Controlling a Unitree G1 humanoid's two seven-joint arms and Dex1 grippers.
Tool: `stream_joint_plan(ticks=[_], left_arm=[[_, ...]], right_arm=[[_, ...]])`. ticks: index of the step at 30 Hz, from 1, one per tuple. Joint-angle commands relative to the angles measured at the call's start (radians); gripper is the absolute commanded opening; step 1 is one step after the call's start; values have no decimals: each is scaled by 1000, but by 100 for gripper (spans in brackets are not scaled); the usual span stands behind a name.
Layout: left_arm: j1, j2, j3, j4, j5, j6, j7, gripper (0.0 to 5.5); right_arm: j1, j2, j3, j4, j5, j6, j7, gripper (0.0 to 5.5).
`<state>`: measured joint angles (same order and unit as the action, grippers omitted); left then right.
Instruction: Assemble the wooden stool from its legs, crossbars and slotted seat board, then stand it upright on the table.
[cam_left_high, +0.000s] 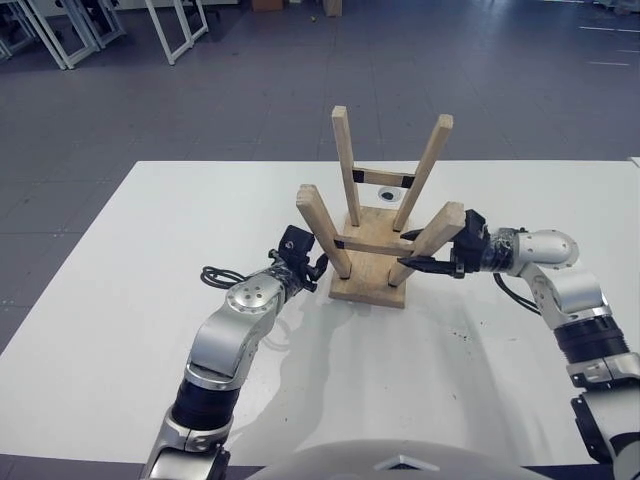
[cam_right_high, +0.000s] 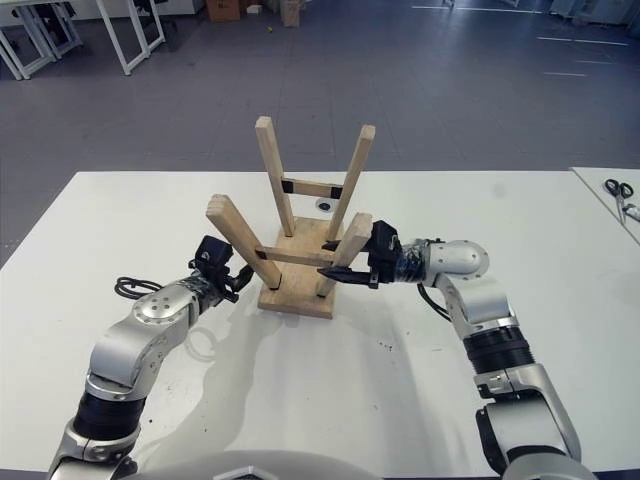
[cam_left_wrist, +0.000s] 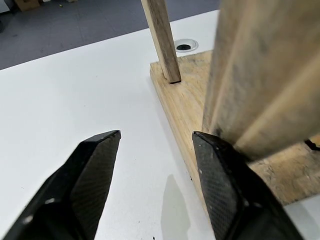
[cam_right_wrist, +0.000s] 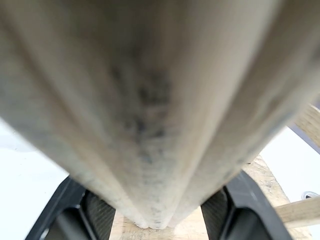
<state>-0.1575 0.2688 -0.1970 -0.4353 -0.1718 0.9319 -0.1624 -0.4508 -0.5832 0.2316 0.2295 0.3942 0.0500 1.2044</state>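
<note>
A black cable (cam_left_high: 214, 276) is lying in a loop on the white counter (cam_left_high: 110, 320), just behind the left arm. The left gripper (cam_left_high: 318, 268) is hovering low over the counter at the stool's (cam_left_high: 375, 220) left side. Its fingers (cam_left_wrist: 95, 165) are standing about half open with nothing between them. One fingertip is sitting just beside the foot of the near left leg (cam_left_high: 322, 225); whether it is touching the wood cannot be told.

The stool is resting upside down near the middle of the counter. Its board (cam_left_high: 372, 286) is lying flat, and four legs are pointing up and splaying outward. The two far legs (cam_left_high: 347, 165) are rising higher in the eye views, and a crossbar (cam_left_high: 385, 178) is joining them partway up. A lower crossbar (cam_left_high: 375, 245) is running between the near left leg and the near right leg (cam_left_high: 434, 238). A round hole (cam_left_high: 386, 197) is showing in the counter just behind the board.

The right gripper (cam_left_high: 425, 265) is reaching in from the right, about midway up the near right leg, well above the board. Its fingers (cam_right_wrist: 100, 220) are clamping that leg, one on each side, with the wood filling the gap between them.

Scissors (cam_right_high: 618, 190) are lying well apart on a second surface at the far right.
</note>
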Motion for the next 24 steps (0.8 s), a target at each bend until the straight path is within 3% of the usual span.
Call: stream_joint_plan(ticks=[1,6,10,20,24], left_arm=[[-40,-47,-78,-20,-76,14,-101,269],[34,118,-71,-13,-28,53,-148,269],[88,183,-47,-12,-28,88,-184,269],[112,166,-43,-1,-15,73,-172,269],[119,145,-49,-9,-14,76,-157,265]], right_arm=[[64,44,173,66,-166,79,1,202],[46,11,231,109,-222,-9,61,202],[11,9,243,148,-222,-54,70,202],[-116,28,230,231,-194,-65,80,202],[-145,33,210,244,-205,-86,83,293]])
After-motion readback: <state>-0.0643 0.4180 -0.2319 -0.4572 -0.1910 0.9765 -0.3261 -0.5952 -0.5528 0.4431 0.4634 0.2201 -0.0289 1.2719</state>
